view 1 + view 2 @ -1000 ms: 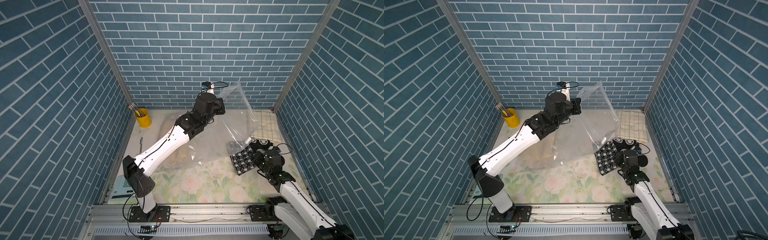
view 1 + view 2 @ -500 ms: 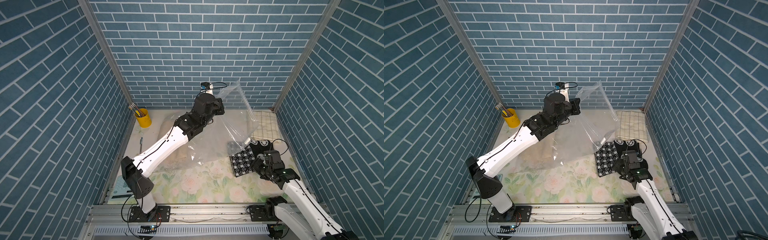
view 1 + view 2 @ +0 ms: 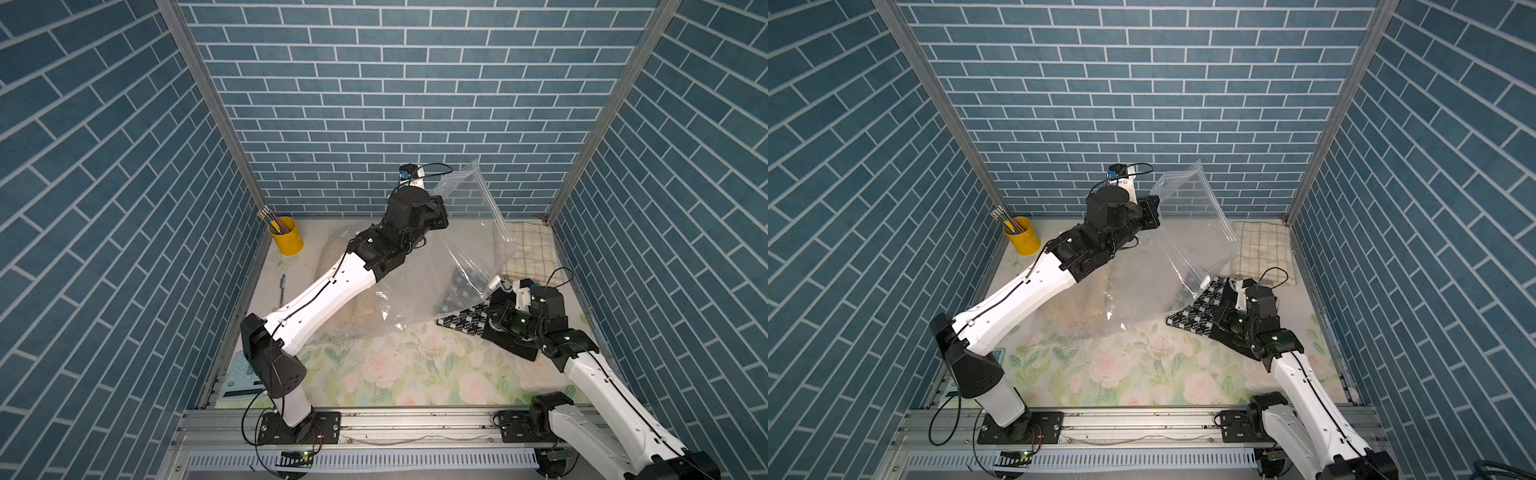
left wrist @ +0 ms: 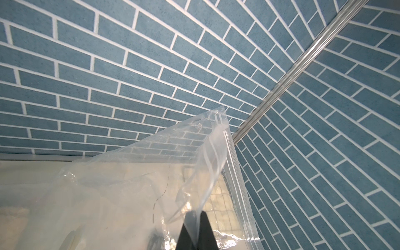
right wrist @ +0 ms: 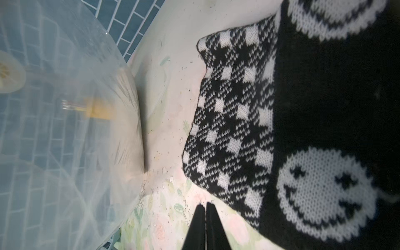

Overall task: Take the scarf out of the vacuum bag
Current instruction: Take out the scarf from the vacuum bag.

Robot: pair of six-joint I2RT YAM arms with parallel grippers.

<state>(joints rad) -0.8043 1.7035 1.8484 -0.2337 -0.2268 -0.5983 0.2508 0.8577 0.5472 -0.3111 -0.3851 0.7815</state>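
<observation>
The vacuum bag (image 3: 469, 232), clear and crinkly, hangs from one upper edge near the back wall. My left gripper (image 4: 195, 214) is shut on that plastic (image 4: 129, 184) and holds it up. The bag's white slider clip (image 3: 494, 282) hangs at its low right corner. The scarf (image 3: 467, 322), a black and white knit with checks and smiley faces (image 5: 320, 194), lies on the floral cloth at the right. A dark part of it shows through the plastic. My right gripper (image 5: 205, 204) is shut and empty. It hovers over the floral cloth just beside the scarf's checked edge.
A yellow cup of pencils (image 3: 286, 237) stands at the back left, with a pen (image 3: 282, 286) below it. A folded checked cloth (image 3: 528, 249) lies at the back right. A beige cloth (image 3: 332, 257) lies under the bag. A calculator (image 3: 241, 374) sits at the front left.
My right gripper has shut with nothing in it, after standing open at the scarf. The scarf now lies more spread out. The left arm still holds the bag up.
</observation>
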